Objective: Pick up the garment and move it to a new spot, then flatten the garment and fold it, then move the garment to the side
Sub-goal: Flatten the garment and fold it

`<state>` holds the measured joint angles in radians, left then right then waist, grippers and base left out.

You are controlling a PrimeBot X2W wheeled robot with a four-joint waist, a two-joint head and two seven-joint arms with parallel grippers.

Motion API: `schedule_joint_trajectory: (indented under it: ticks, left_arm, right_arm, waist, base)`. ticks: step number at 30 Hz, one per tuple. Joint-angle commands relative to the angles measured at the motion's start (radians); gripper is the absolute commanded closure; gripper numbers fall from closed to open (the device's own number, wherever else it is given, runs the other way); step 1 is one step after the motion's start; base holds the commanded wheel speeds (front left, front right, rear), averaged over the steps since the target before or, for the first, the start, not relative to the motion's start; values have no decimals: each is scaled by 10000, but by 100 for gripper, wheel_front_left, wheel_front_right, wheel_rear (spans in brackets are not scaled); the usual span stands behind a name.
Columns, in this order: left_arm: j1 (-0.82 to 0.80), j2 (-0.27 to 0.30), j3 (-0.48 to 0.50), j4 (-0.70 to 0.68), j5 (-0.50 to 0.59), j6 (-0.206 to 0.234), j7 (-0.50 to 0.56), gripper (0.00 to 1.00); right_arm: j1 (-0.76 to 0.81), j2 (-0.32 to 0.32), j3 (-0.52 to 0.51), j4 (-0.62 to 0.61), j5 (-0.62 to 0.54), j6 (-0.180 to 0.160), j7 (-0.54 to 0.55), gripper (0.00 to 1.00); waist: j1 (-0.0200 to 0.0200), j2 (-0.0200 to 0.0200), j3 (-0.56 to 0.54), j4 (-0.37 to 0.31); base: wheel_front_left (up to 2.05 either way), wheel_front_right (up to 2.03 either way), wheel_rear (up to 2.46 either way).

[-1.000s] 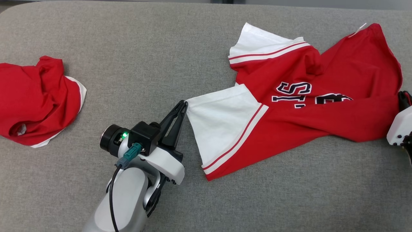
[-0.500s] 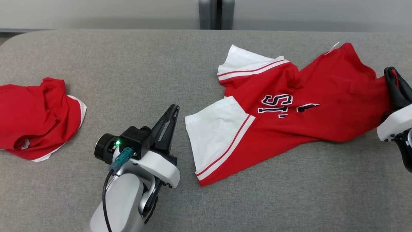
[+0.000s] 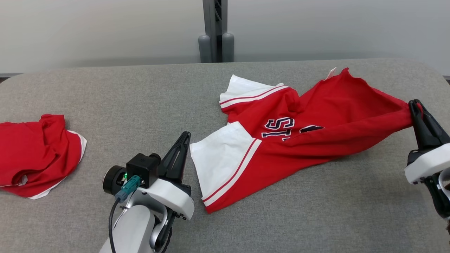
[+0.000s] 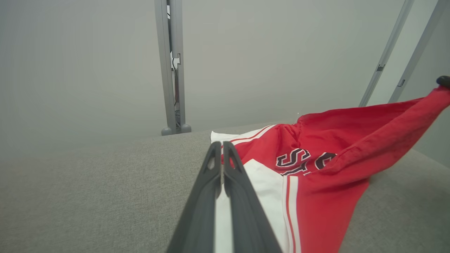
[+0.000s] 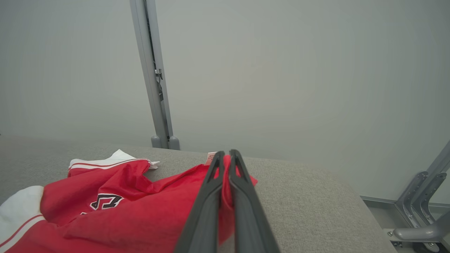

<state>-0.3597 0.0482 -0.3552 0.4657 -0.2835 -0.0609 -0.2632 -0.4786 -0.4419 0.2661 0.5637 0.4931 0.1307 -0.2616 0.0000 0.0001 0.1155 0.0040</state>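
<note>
- Red shirt (image 3: 316,140) lies right of centre on the grey worktop (image 3: 140,98), one edge raised.
- Right hand (image 3: 415,103) pinches that raised red edge.
- Left hand (image 3: 184,135), fingers pressed together, sits just beside the white sleeve (image 3: 221,158).

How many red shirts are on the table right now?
2. A crumpled shirt lies at the table's left edge; a spread shirt lies right of centre, one end pinched in the right gripper. More could lie beyond the view's left edge.
</note>
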Motion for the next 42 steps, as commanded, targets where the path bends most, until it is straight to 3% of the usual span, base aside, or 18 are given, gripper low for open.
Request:
schedule_joint_trajectory:
  ticks: [1, 10, 18, 19, 20, 28, 33, 42]
  left_arm:
    - [132, 42, -2, 6, -79, 67, -14, 97]
    - [338, 40, 66, -52, -165, 159, -14, 94]
    - [485, 40, 146, -47, -220, 173, -14, 93]
    - [485, 39, 155, -44, -223, 174, -14, 93]
    - [485, 39, 163, -40, -230, 172, -14, 93]
    - [615, 40, 86, 16, -322, 187, -14, 90]
    - [695, 40, 204, -27, -283, 205, -14, 88]
    - [873, 39, 299, -162, -232, 218, -14, 84]
  right_arm:
    - [343, 28, -106, -253, 52, 0, -55, 100]
    - [1692, 62, -108, -832, -131, 2, -56, 100]
    - [2763, 80, -93, -224, -396, 0, -56, 100]
    - [2845, 97, -106, -117, -438, 0, -54, 68]
    - [3003, 206, -32, 87, -257, 0, -54, 0]
    - [3494, -20, 819, 1245, 345, 0, -55, 0]
    - [3104, 29, -131, 901, 724, 2, -58, 0]
    - [3493, 1512, -2581, -1319, 412, 2, -33, 0]
  waist:
    - [0, -1, -130, -92]
    - [0, -1, -323, -328]
    - [0, -1, -477, -565]
    - [0, -1, -500, -602]
    - [0, -1, -529, -636]
    - [0, -1, -767, -772]
    - [0, -1, -858, -888]
    - [0, -1, -885, -967]
  base:
    - [0, 0, 0]
    - [0, 0, 0]
    - [0, 0, 0]
    - [0, 0, 0]
    - [0, 0, 0]
    - [0, 0, 0]
    - [0, 0, 0]
    - [0, 0, 0]
